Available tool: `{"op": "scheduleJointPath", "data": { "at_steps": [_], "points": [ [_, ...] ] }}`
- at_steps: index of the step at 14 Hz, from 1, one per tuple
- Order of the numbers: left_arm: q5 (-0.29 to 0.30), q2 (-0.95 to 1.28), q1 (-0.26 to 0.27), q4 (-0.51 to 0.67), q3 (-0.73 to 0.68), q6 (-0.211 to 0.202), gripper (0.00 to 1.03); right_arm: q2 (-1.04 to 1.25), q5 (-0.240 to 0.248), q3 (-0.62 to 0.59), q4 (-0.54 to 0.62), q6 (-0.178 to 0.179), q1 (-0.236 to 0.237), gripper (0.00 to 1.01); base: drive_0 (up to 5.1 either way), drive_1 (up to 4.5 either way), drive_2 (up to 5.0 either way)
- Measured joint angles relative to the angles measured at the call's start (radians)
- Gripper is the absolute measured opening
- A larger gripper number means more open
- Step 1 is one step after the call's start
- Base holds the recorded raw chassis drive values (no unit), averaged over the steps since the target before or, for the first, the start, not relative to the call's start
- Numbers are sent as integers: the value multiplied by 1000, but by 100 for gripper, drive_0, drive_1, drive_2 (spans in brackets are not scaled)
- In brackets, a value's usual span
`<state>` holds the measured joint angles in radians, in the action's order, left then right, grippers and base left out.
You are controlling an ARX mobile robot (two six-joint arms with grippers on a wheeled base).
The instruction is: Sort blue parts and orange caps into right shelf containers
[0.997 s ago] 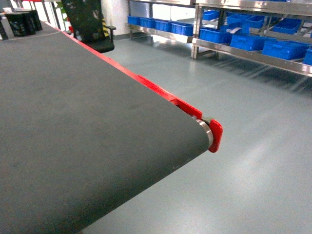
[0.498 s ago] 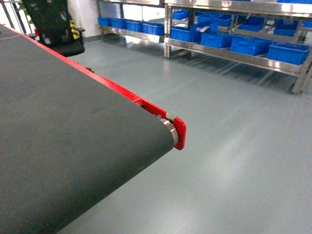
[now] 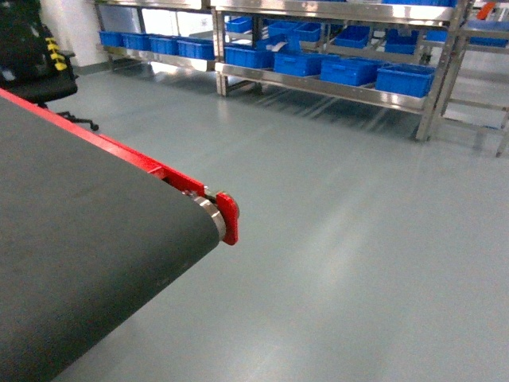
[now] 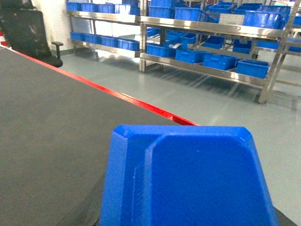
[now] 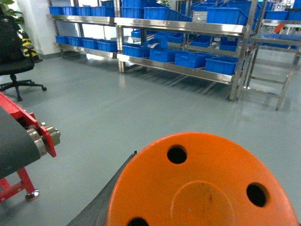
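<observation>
Crates [image 3: 406, 79] of bright blue moulded plastic, rectangular and open-topped with thick rims, stand in rows on the steel shelves [image 3: 334, 89] along the far wall, on the lower and upper tiers. In the left wrist view a blue part [image 4: 188, 179] fills the near foreground: smooth plastic, a chamfered-corner tray form with a raised inner panel, seen over the belt [image 4: 56, 122]. In the right wrist view an orange cap [image 5: 202, 183] fills the near foreground: a round, slightly domed disc with a central circular recess and three round holes visible around it. Both grippers' fingers are partly open, each pair closed on a held object. The belt is dark grey with a fine matte weave, edged by a red rail [image 3: 119, 151] and ending at a metal roller [image 3: 211, 216] with a red end bracket [image 3: 228, 218]. The floor [image 3: 358, 239] is smooth, glossy grey-green. A black office chair [image 3: 32, 60] stands far left.
</observation>
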<state>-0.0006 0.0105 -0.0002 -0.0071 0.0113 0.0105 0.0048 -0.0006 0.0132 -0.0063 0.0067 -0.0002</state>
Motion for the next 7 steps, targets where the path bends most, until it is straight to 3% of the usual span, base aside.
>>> {"op": "scheduleJointPath", "data": {
  "at_steps": [7],
  "points": [
    [0,0,0,0,0,0,42,0,0,0,0,0,0,43,-155,-155,-155]
  ]
}}
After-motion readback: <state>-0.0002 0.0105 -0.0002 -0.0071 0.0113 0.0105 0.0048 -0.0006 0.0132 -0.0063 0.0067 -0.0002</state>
